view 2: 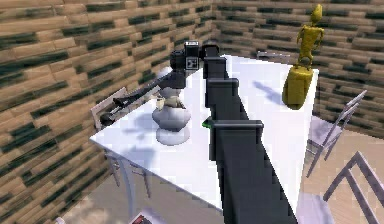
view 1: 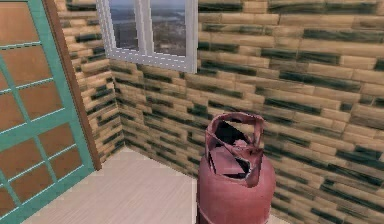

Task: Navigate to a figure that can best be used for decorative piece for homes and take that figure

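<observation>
On the white table [view 2: 255,100] stands a small white and grey figure [view 2: 171,124] on a rounded base, near the table's left side. A tall golden statue [view 2: 303,62] stands at the table's far right corner. My arm [view 2: 235,150] reaches up over the tabletop. The gripper [view 2: 172,88] sits just above the white figure, so I cannot tell whether it touches or holds it.
My long dark gripper reaches to the table's left edge. A small green object [view 2: 207,122] lies beside the arm. Chairs [view 2: 335,125] stand around the table. In the forward view a red gas cylinder [view 1: 236,170] stands close ahead before a brick wall, and a teal door [view 1: 35,110] is at the left.
</observation>
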Controlling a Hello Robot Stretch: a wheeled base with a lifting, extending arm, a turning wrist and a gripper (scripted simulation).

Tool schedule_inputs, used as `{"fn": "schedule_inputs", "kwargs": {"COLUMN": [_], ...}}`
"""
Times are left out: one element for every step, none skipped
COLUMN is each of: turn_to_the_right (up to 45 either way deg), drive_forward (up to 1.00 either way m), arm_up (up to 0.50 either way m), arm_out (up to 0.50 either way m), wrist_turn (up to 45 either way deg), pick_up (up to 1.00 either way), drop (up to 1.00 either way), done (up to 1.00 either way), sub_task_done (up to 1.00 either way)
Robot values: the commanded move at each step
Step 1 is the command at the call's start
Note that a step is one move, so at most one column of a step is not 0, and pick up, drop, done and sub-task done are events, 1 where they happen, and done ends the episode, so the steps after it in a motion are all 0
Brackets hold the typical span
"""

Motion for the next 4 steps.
{"fn": "schedule_inputs", "kwargs": {"turn_to_the_right": [0.0,0.0,0.0,0.0], "drive_forward": [0.0,0.0,0.0,0.0], "arm_up": [0.0,0.0,-0.08,0.0], "arm_out": [0.0,0.0,0.0,0.0], "wrist_turn": [45.0,15.0,0.0,0.0], "pick_up": [0.0,0.0,0.0,1.0], "drop": [0.0,0.0,0.0,0.0], "done": [0.0,0.0,0.0,0.0], "sub_task_done": [0.0,0.0,0.0,0.0]}}
